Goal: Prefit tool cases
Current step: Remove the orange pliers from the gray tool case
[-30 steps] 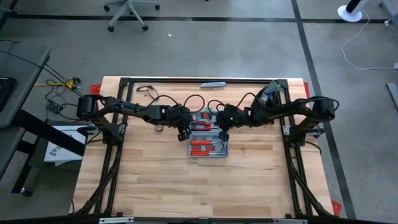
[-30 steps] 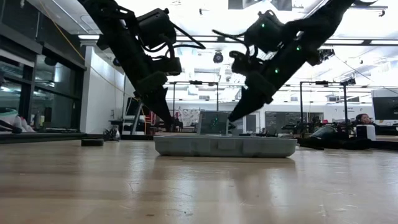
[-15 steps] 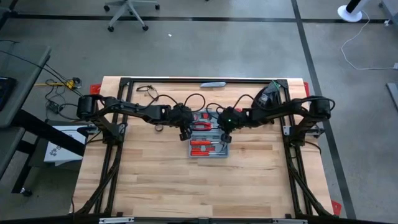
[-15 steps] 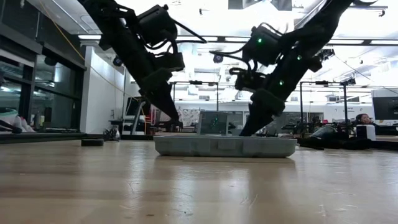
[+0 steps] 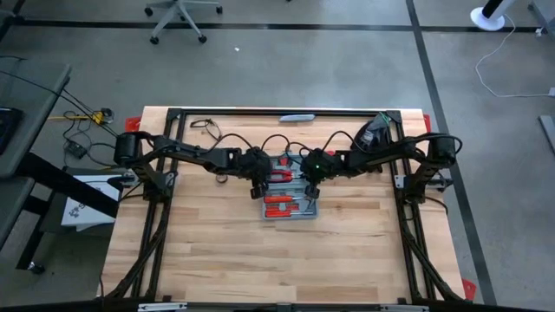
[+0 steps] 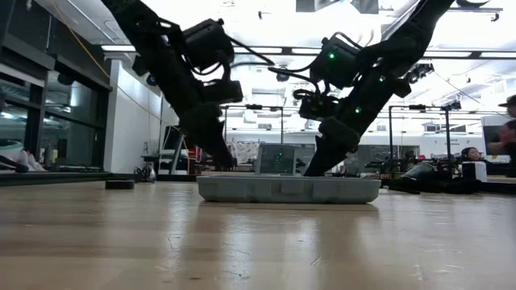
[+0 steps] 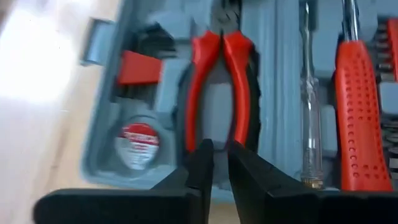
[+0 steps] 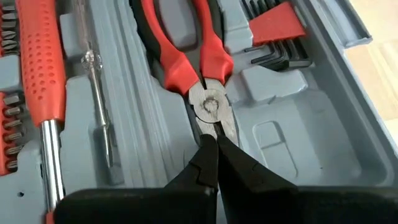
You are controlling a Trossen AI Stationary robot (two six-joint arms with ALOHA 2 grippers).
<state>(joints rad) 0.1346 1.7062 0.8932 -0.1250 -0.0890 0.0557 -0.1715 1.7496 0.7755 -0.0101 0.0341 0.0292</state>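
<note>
- Watching the left gripper [image 7: 214, 163] ease slightly apart at the pliers [image 7: 219, 87] handles, holding nothing; I'd say they're seated.
- Right gripper [image 8: 214, 155] stays closed, empty, at the pliers' nose.
- Tool case [image 5: 289, 198] lies open, centre of the high view.

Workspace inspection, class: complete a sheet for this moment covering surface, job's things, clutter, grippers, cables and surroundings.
Surface: pale wooden table, black frame around it.
Job's things: open grey-blue plastic tool case at table centre, holding red-handled pliers, a red-handled screwdriver and a round tape measure.
Clutter: flat grey object at the far edge.
Grippers: left gripper slightly parted at the pliers' handles; right gripper shut at the pliers' nose.
Cables: black loops at the far edge.
Surroundings: office chair; person in the background.
</note>
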